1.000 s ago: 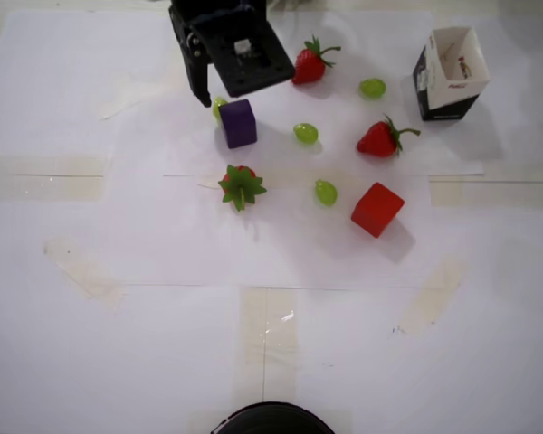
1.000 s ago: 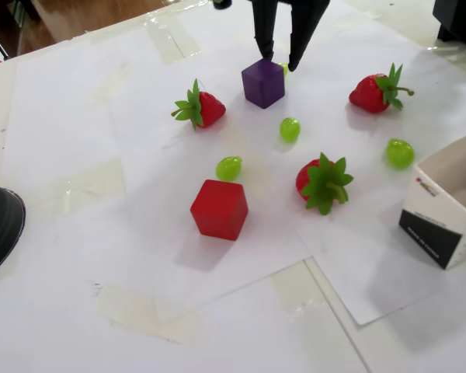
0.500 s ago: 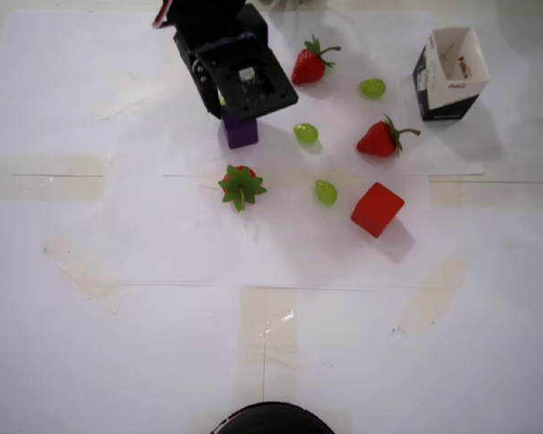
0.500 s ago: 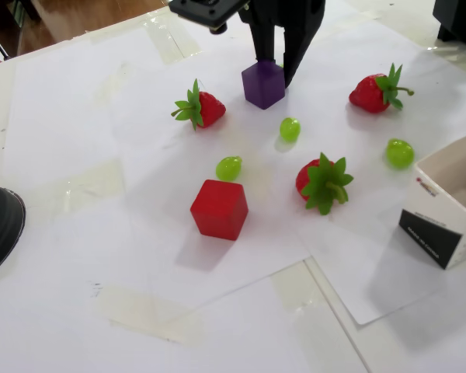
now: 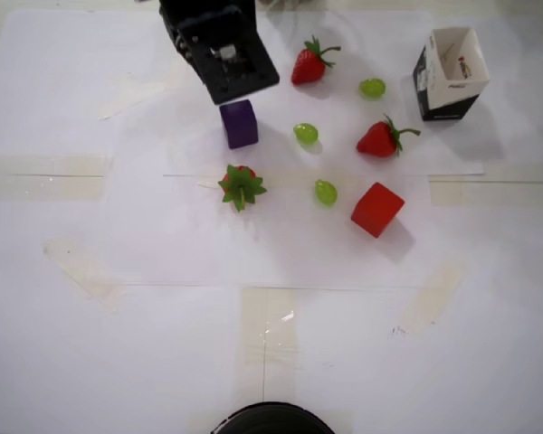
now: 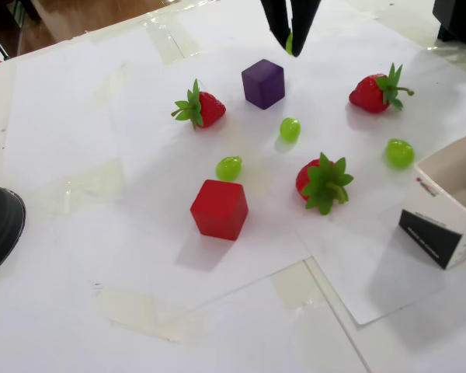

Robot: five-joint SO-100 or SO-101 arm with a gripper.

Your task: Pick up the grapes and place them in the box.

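My black two-finger gripper (image 6: pixel 290 43) hangs above the white paper-covered table (image 6: pixel 78 140), jaws pinched on a small glossy light-green grape (image 6: pixel 289 42), which shows as a green sliver between my fingertips in the fixed view. In the overhead view my black arm body (image 5: pixel 219 45) hides that grape.

Just below my fingertips in the fixed view sits a purple cube (image 6: pixel 263 83), clear of my fingers. Three more light-green oval grapes lie on the paper: one (image 6: pixel 290 129) beside the purple cube, one (image 6: pixel 228 168) near a red cube (image 6: pixel 219 209), and one (image 6: pixel 400 153) nearest the box.

The small upright carton box with white inside walls and black-and-white printed sides (image 6: pixel 449 210) stands at the right edge of the fixed view, open top up, well apart from me; overhead it sits at the upper right (image 5: pixel 450 72).

Three red strawberries with green leafy tops (image 6: pixel 199 107) (image 6: pixel 322 182) (image 6: pixel 377 90) lie scattered among the grapes.
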